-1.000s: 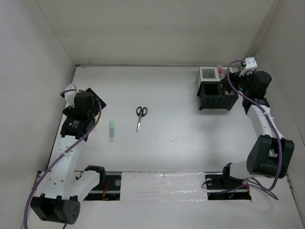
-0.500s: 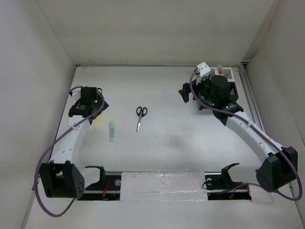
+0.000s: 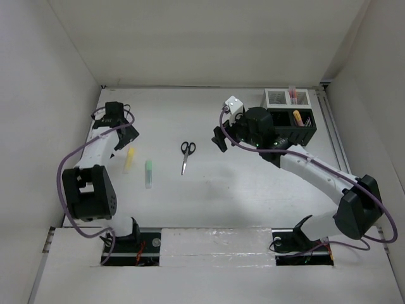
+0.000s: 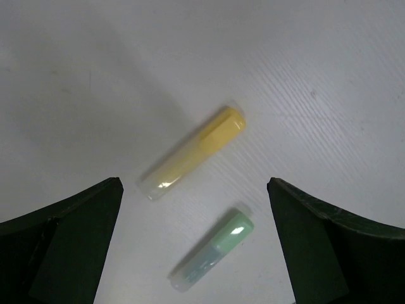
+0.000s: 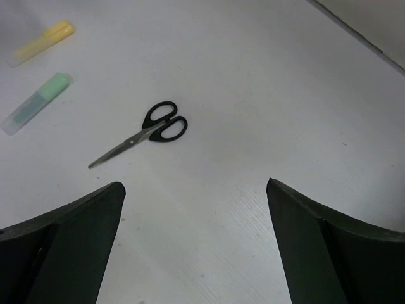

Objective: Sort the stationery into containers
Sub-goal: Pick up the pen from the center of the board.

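Black-handled scissors point(image 3: 186, 155) lie flat on the white table, also seen in the right wrist view as scissors point(image 5: 142, 134). Left of them are a green highlighter point(image 3: 149, 172) and a yellow-orange highlighter point(image 3: 129, 159). My left gripper point(image 3: 122, 138) hangs open just above the two, with the yellow-orange highlighter point(image 4: 193, 154) and the green highlighter point(image 4: 212, 258) between its fingers' line of sight, touching neither. My right gripper point(image 3: 219, 140) is open and empty, to the right of the scissors. The containers, a black mesh organiser point(image 3: 288, 130) and a white mesh box point(image 3: 276, 97), stand at the back right.
A pink pen point(image 3: 292, 93) stands in the white box and an orange item point(image 3: 296, 116) in the black organiser. White walls close in the table on the left, back and right. The arm bases sit along the near edge.
My right arm has swung left, away from the containers and toward the scissors. My left arm has folded back, its gripper now over the highlighters. Both stay open.
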`<action>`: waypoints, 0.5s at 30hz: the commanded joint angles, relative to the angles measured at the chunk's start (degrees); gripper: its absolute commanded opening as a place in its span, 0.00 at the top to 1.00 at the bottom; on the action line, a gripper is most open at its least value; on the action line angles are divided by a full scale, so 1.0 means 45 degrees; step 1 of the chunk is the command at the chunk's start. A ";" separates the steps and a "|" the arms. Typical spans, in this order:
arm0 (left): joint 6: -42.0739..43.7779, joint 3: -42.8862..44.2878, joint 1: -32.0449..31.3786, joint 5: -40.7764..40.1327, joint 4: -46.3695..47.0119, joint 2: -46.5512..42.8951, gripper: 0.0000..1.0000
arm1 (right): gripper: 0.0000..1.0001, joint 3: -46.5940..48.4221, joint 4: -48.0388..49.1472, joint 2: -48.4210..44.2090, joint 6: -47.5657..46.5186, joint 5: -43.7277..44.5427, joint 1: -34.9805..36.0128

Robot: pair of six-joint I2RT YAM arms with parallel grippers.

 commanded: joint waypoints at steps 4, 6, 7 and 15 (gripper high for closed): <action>0.0844 0.1746 0.0597 0.0198 -0.0255 0.2550 0.06 | 0.00 0.0643 0.0194 -0.0084 -0.0196 -0.0300 -0.0091; 0.0847 0.2350 0.0597 0.0374 -0.0508 0.3528 0.07 | 0.00 0.0643 0.0194 -0.0084 -0.0196 -0.0437 -0.0091; 0.0963 0.2354 0.0597 0.0374 -0.0510 0.3705 0.09 | 0.00 0.0643 0.0194 -0.0084 -0.0196 -0.0437 0.0025; 0.1353 0.1419 0.0597 0.0879 0.0251 0.3023 0.09 | 0.00 0.0760 0.0311 0.0424 -0.0196 -0.0553 0.0027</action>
